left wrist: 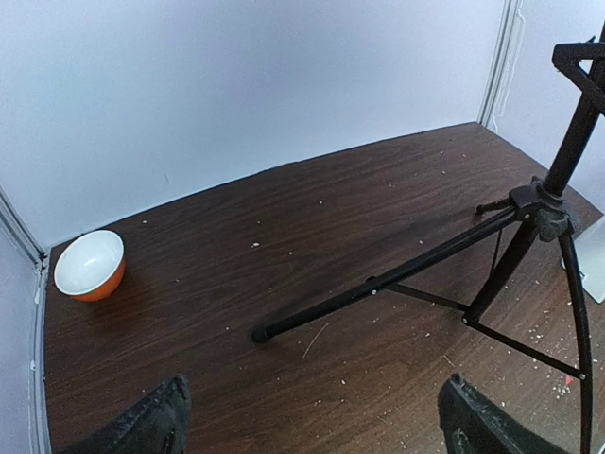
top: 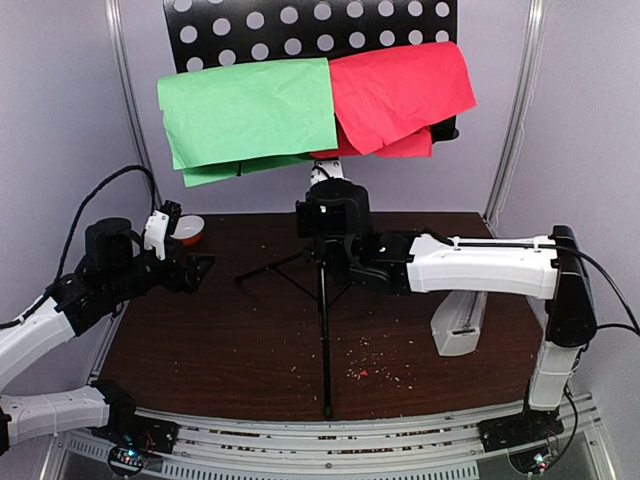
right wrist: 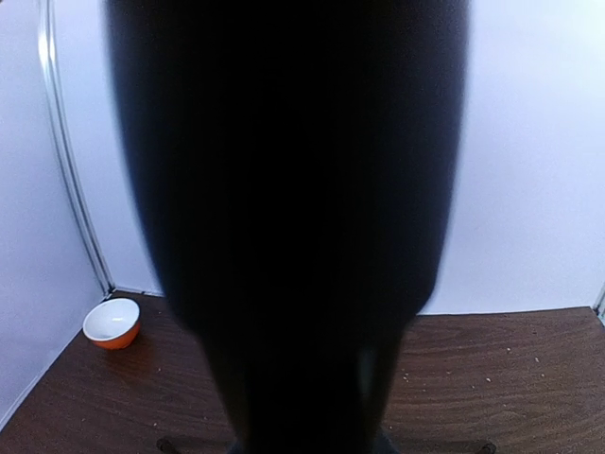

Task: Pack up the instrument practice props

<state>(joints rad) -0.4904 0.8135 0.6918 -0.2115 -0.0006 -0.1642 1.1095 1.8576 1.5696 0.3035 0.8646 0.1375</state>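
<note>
We see a black hole-dotted music stand (top: 323, 300), green page (top: 250, 110), red page (top: 400, 90), orange-and-white bowl (top: 188, 230) and dark-brown wood-grain counter (top: 220, 340).

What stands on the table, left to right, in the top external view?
orange-and-white bowl → black music stand → white metronome. The left gripper overlaps the bowl.

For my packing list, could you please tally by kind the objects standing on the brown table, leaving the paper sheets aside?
Black tripod music stand with perforated desk: 1
White pyramid metronome: 1
Small orange-and-white bowl: 1
Total: 3
</note>
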